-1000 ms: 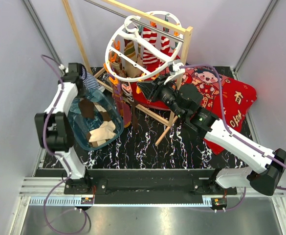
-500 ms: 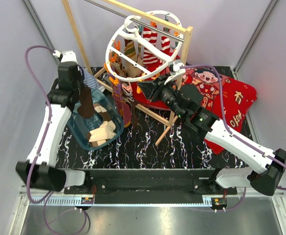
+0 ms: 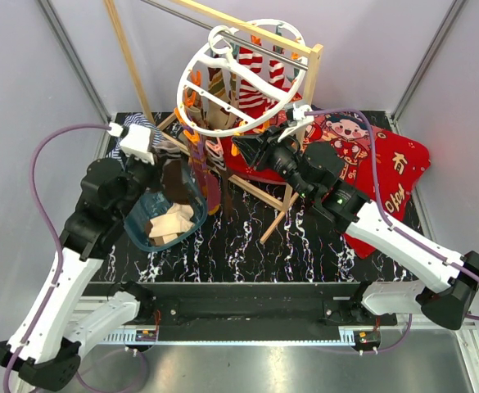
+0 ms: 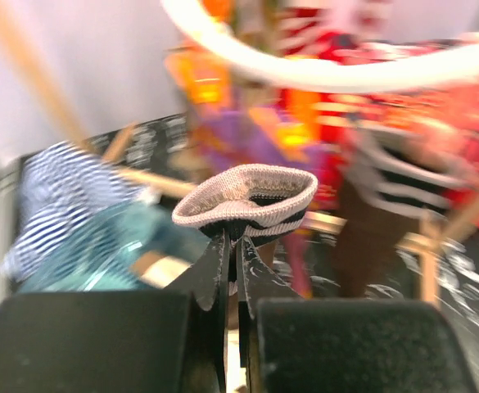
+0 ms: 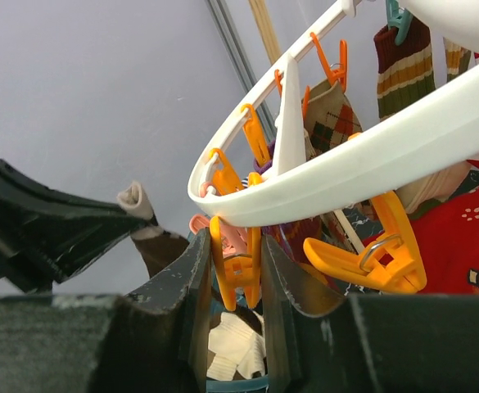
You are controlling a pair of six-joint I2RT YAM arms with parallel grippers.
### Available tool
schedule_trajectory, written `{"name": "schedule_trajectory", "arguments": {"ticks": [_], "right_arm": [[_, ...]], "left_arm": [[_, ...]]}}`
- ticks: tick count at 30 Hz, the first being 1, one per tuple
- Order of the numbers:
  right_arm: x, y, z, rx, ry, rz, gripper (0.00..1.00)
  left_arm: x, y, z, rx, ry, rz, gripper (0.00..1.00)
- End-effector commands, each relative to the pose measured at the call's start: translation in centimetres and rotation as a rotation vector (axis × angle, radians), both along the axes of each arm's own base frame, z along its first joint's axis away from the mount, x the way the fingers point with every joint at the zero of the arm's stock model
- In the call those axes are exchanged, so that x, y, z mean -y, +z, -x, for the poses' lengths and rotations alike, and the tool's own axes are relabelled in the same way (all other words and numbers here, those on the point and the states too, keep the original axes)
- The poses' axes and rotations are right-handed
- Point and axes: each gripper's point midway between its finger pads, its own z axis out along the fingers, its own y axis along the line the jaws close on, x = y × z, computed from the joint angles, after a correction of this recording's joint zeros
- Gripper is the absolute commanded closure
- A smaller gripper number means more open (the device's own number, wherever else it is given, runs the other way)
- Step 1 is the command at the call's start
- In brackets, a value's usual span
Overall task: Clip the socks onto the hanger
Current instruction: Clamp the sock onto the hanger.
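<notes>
Left tool clamped on brown sock cuff; right tool squeezing orange clip at 6 o'clock on hanger rim. Beware hanger swing: clip slips free, sock misses.

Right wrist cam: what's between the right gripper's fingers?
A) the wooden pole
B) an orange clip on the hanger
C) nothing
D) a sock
B: the right gripper has an orange clip, hanging from the hanger, between its fingers; the sock is in the left gripper.
</notes>
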Motion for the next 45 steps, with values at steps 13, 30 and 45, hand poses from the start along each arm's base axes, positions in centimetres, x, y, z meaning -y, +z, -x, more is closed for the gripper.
{"name": "schedule_trajectory", "arguments": {"ticks": [13, 30, 45], "right_arm": [[1.5, 2.7, 0.3, 0.060, -0.029, -0.052, 1.00], [1.6, 2.5, 0.7, 0.070, -0.017, -0.037, 1.00], [1.1, 2.1, 0.8, 0.076, 0.010, -0.018, 1.00]], "left_arm": [[14.1, 0.5, 3.6, 0.038, -0.483, 0.066, 1.00], [14.0, 1.0, 0.6, 0.040, -0.293, 0.096, 1.00], [14.6, 1.8, -0.3, 0.009, -0.273, 0.092, 1.00]]}}
